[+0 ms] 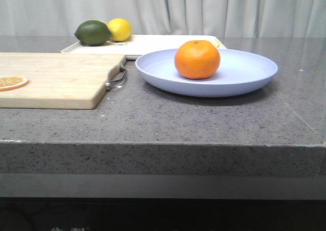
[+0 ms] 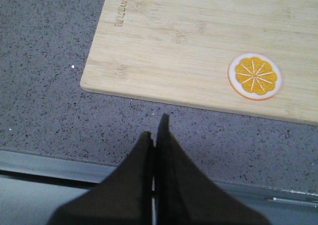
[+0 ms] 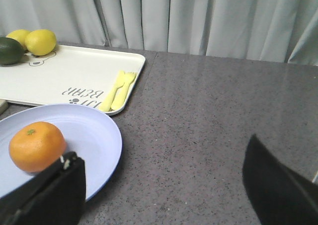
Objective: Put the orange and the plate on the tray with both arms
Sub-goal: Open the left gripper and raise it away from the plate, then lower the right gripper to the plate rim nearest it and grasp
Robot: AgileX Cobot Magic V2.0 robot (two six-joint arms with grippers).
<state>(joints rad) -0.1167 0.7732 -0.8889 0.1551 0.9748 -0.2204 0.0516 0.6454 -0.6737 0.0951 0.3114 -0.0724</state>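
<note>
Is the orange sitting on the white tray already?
No, the orange sits on the plate, which rests on the counter in front of the tray.

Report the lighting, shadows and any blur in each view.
Front view: soft even light, a faint shadow under the plate and beneath the orange; all sharp. Left wrist view: flat light, the shut left gripper dark and slightly soft, cutting board crisp. Right wrist view: mild sheen on the table, the open right gripper's fingers blurred.

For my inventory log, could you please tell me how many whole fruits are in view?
4: the orange on the plate, and two lemons plus a green fruit at the tray's far corner. Others may be hidden behind them.
</note>
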